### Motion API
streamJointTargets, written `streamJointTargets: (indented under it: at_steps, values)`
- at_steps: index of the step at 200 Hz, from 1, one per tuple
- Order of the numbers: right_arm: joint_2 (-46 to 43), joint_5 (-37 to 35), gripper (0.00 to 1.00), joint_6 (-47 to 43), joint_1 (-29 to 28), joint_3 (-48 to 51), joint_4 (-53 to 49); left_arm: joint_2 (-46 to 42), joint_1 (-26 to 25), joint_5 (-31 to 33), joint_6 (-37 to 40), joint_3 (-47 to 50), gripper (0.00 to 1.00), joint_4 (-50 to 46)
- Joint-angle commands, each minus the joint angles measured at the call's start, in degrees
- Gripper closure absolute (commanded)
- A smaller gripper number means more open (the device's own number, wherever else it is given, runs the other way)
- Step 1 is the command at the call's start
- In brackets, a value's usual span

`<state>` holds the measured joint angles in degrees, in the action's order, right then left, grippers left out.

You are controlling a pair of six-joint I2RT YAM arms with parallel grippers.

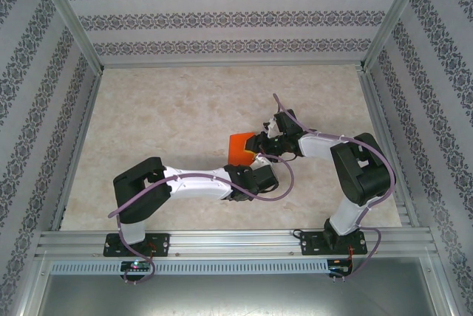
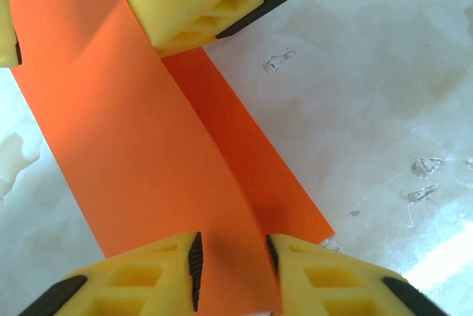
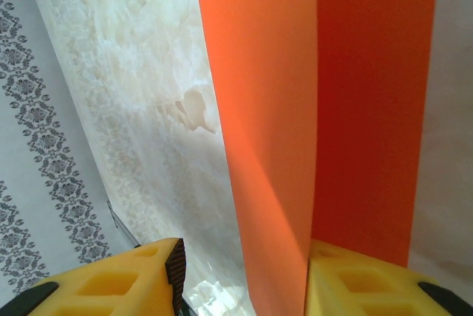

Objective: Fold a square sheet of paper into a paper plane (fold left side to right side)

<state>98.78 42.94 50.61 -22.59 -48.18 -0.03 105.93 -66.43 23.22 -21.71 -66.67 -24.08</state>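
The square sheet of paper (image 1: 240,146) lies at the table's middle, bright orange-red and partly folded, with one flap lifted off the lower layer. In the left wrist view the raised flap (image 2: 133,146) runs down between the fingers of my left gripper (image 2: 231,264). Its jaws stand apart, and the flap's edge rests against the right finger (image 2: 310,279). My right gripper (image 3: 242,272) is open too. The lifted flap (image 3: 259,109) leans on its right finger (image 3: 347,283), above the darker lower layer (image 3: 369,109). From above, the left gripper (image 1: 251,165) and the right gripper (image 1: 264,139) meet at the paper's right side.
A pale marbled tabletop (image 1: 170,109) surrounds the paper, with free room to the left and far side. Patterned walls (image 1: 236,17) and aluminium frame posts (image 1: 70,28) close in the table. A metal rail (image 1: 236,242) runs along the near edge.
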Motion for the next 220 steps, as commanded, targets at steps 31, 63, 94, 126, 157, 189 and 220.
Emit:
streamJointTargets:
  at_steps: [31,63,94,126,157,189,220]
  values:
    - [-0.3,-0.3,0.56,-2.0,1.2,-1.1,-1.0,-0.5,-1.0,2.2,0.4,-1.4,0.82,-2.5]
    - [-2.5,-1.1,0.55,-3.3,2.7,-1.6,-1.6,-2.3,-0.8,1.2,0.3,-0.6,0.94,-1.5]
    - [-7.2,-1.3,0.52,-6.1,4.8,-0.8,-0.4,-5.1,0.5,-2.0,-0.1,0.7,1.00,0.3]
    - [-14.2,-1.9,0.47,-6.5,8.1,3.9,2.9,-9.1,4.0,-9.3,-0.8,3.8,1.00,4.0]
    - [-20.6,-2.8,0.47,-9.0,10.0,7.9,1.4,-12.0,7.8,-17.9,-1.9,6.6,1.00,7.5]
    - [-25.7,-2.8,0.59,-10.8,9.6,12.9,0.3,-13.9,11.5,-24.5,-3.1,9.1,1.00,9.8]
    - [-27.4,-5.2,0.76,-14.1,4.0,15.7,-2.1,-15.4,15.4,-30.6,-3.1,11.3,1.00,11.4]
